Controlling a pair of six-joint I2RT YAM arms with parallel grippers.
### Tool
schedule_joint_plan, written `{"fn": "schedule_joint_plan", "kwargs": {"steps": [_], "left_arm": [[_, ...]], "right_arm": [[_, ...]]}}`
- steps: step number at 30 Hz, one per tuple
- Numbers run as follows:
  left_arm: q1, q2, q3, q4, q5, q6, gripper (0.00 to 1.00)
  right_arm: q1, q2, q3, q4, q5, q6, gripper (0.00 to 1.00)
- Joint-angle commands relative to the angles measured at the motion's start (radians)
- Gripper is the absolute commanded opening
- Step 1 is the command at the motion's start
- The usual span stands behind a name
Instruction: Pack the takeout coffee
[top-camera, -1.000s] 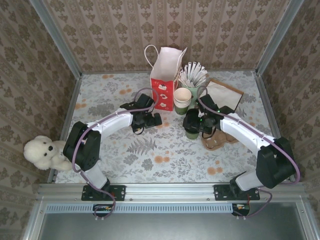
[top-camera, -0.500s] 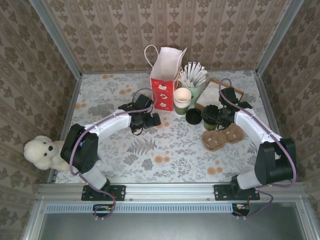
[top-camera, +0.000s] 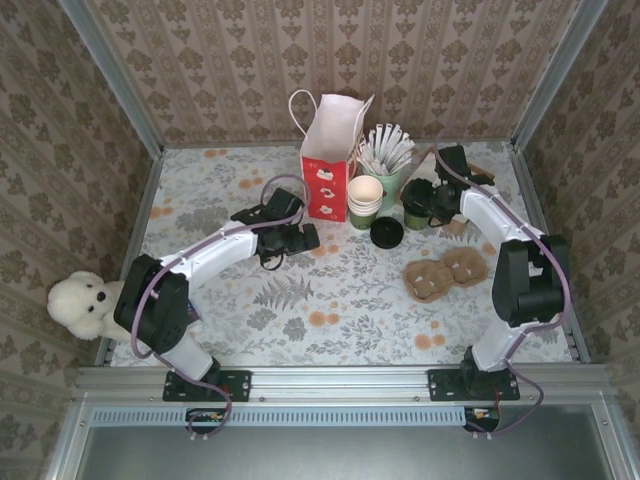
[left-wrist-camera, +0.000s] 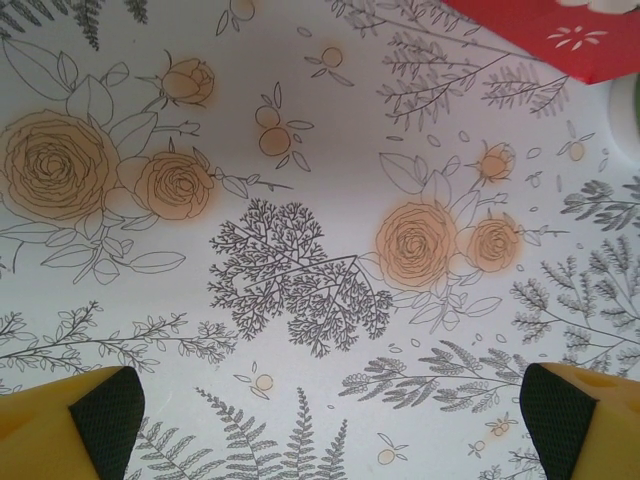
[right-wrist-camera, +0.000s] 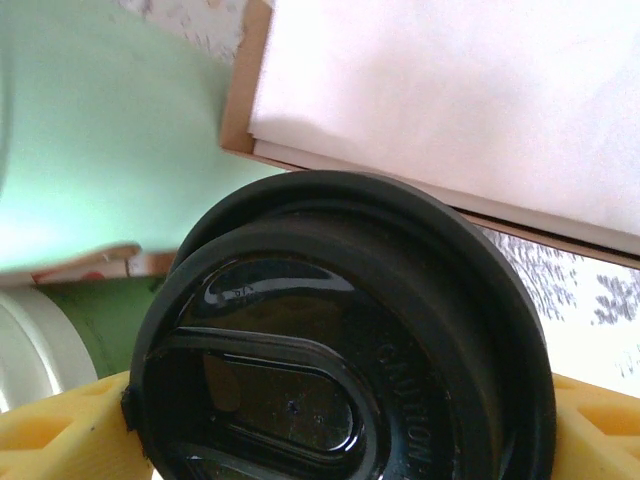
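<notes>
Right gripper (top-camera: 423, 204) clamps coffee cup (right-wrist-camera: 340, 340) near table's far edge; swinging could clip stick holder (top-camera: 392, 180), spilling; left gripper (left-wrist-camera: 328, 412) spread wide

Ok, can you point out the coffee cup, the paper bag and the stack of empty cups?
coffee cup (right-wrist-camera: 300, 330): right wrist view, on its black lid.
paper bag (top-camera: 326, 190): top view, on its red front.
stack of cups (top-camera: 365, 190): top view, on the cream inside of the top cup.
</notes>
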Motion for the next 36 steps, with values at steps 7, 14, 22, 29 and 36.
{"fn": "schedule_joint_plan", "kwargs": {"steps": [7, 14, 22, 29, 36], "left_arm": [[-0.004, -0.059, -0.039, 0.022, -0.02, 0.005, 1.0], [-0.004, -0.067, -0.049, 0.05, 0.006, 0.017, 1.0], [-0.004, -0.055, -0.041, 0.056, 0.03, 0.031, 1.0], [-0.004, -0.064, -0.048, 0.084, 0.046, 0.037, 1.0], [-0.004, -0.083, -0.051, 0.09, 0.041, 0.054, 1.0]], "right_arm": [[-0.022, 0.091, 0.099, 0.032, -0.002, 0.01, 0.82], [-0.022, 0.109, 0.108, 0.042, -0.032, 0.036, 0.84], [-0.022, 0.148, 0.145, 0.03, -0.058, 0.042, 0.85], [-0.022, 0.143, 0.156, 0.004, -0.048, 0.025, 0.89], [-0.022, 0.104, 0.142, 0.003, -0.033, 0.014, 0.92]]}}
